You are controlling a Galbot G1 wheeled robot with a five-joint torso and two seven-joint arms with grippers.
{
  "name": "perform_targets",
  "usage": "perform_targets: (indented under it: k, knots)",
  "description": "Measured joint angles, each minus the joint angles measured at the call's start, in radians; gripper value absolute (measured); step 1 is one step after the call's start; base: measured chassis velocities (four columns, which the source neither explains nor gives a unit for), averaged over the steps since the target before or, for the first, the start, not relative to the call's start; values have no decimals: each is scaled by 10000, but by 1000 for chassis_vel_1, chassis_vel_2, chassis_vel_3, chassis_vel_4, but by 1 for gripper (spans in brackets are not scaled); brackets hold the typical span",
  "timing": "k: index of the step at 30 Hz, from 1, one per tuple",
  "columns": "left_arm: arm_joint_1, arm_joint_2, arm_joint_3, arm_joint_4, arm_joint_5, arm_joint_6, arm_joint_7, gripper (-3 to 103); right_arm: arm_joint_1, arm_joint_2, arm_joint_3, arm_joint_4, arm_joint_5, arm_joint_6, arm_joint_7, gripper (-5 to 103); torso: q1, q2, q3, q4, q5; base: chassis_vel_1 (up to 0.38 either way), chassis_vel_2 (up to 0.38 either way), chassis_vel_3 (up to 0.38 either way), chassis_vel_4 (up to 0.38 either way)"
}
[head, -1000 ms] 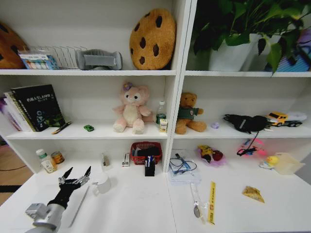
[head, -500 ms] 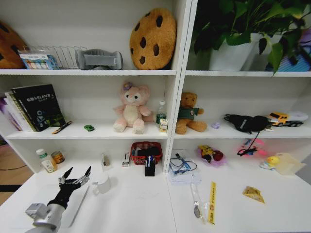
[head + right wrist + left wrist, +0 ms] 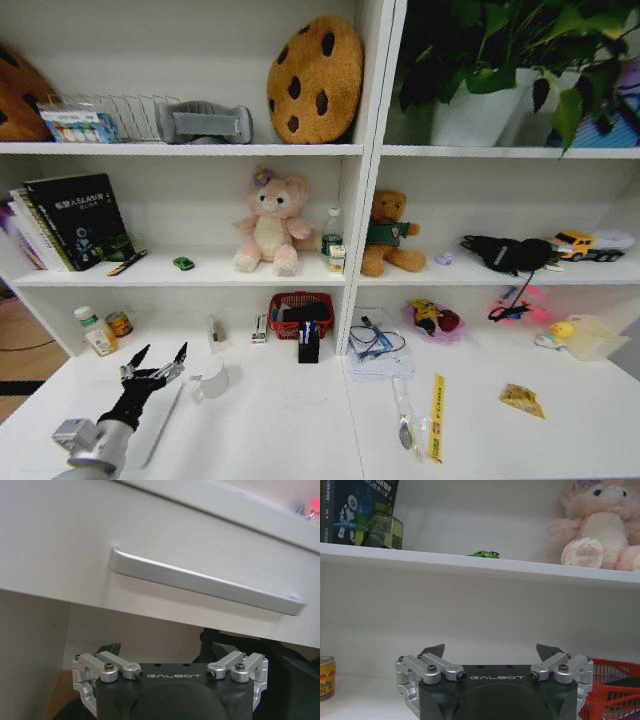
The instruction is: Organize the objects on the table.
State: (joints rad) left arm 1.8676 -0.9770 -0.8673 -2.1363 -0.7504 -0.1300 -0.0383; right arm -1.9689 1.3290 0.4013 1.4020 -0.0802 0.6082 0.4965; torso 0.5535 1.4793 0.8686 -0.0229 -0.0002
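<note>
Head view: our left claw (image 3: pixel 155 362) hangs over the left part of the white worktop (image 3: pixel 280 430), fingers spread and nothing between them. Directly beneath it lies the silver laptop (image 3: pixel 150 425), closed and flat on the worktop, with the white mug (image 3: pixel 211 379) just beside its right edge. A can (image 3: pixel 119 323) and a small bottle (image 3: pixel 96 336) stand near the back wall to the left of the claw. On the shelf above, the green toy car (image 3: pixel 182 263) sits between a row of books (image 3: pixel 70 220) and a pink plush toy (image 3: pixel 268 222); a pen (image 3: pixel 127 262) lies tilted just in front of the books. Further pens stand in a black holder (image 3: pixel 308 340) in front of a red basket (image 3: pixel 300 313) at the centre of the worktop. The yellow ruler (image 3: pixel 436 415) lies on the right part of the worktop.

Left wrist view: we see the same claw (image 3: pixel 492 655) with its fingertips well apart, the toy car (image 3: pixel 482 554) on the shelf edge above it, and the plush toy (image 3: pixel 597 525) to one side.

Right wrist view: our right claw (image 3: pixel 166 652) is moving below worktop level, facing a drawer front with a slim metal handle (image 3: pixel 205 586); its fingers are likewise spread, gripping nothing
</note>
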Motion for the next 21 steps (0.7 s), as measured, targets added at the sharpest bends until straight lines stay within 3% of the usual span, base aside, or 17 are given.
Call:
perform_targets:
  k: [6,9,14,17,21]
  knots:
    - [1,-1,0,0,0,0,2,100,-1588,274,191,1094,-436,218,968,100,-1,0,-1,0,-2,0,0,0,0]
    - [0,0,1,0,0,0,2,100,-2550,398,234,1728,-1451,744,1545,100,-1,0,-2,-1,1,0,0,0,0]
    - [0,0,0,0,0,-1,1,100,-3348,273,383,2979,-1695,1168,1746,100,-1,0,-1,1,-2,0,0,0,0]
    - [0,0,0,0,0,0,1,100,-3629,159,452,3860,-1395,1281,1523,100,-1,0,-1,1,2,0,0,0,0]
    - [0,0,0,0,0,0,1,100,-3808,-65,745,5753,41,742,709,100,-1,0,0,0,3,0,0,0,0]
